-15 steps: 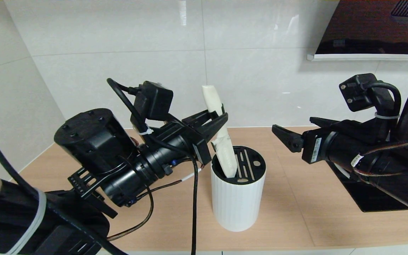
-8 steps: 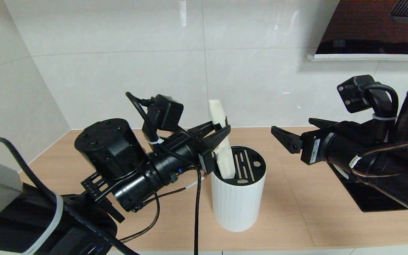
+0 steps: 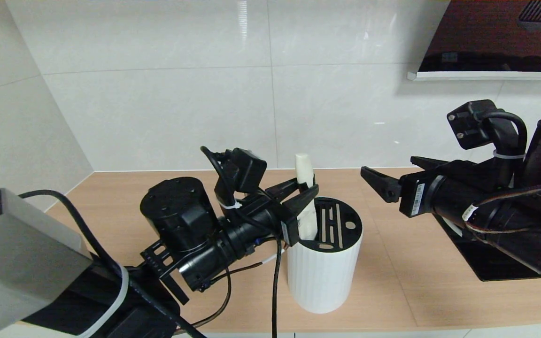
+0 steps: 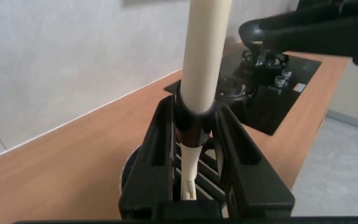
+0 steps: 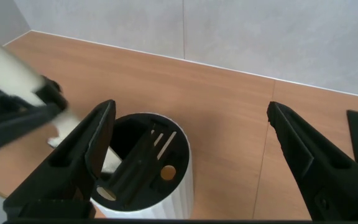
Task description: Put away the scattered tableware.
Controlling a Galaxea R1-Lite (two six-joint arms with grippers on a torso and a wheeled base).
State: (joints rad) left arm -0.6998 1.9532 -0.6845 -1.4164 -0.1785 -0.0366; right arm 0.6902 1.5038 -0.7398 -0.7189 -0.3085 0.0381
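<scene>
**So: knife in the holder's slot, left tool clamped on its handle**

The left tool (image 3: 307,186) was closed narrow around the cream handle of the knife (image 3: 302,168). The knife stood nearly upright, and its lower part ran down into a slot on the left side of the white ribbed holder (image 3: 323,277). The tool's fingertips sat just above the holder's dark slotted top.

The holder stood on the wooden tabletop (image 3: 392,286), near its front edge and well short of the tiled back wall (image 3: 181,117). A side wall closed off the tabletop at the far left corner. To the right of the holder lay a stretch of bare wood, then the black cooktop (image 3: 486,267), which was set into the surface. A dark range hood (image 3: 491,42) hung on the wall above it. The right tool (image 3: 389,166) hovered over that bare stretch with its fingers spread wide and nothing between them. It was clear of the holder and the knife.

The left wrist view looked straight along the knife (image 4: 202,56) and showed both fingers pressed against the handle, with the thin lower part entering a slot between them. The cooktop (image 4: 260,93) and the dark right arm lay beyond. The right wrist view looked down on the holder (image 5: 180,186) between the right tool's spread fingers. It showed the top's remaining slots and a round hole. It also showed bare wood running from the holder back to the wall, which the arms partly hid in the head view.
</scene>
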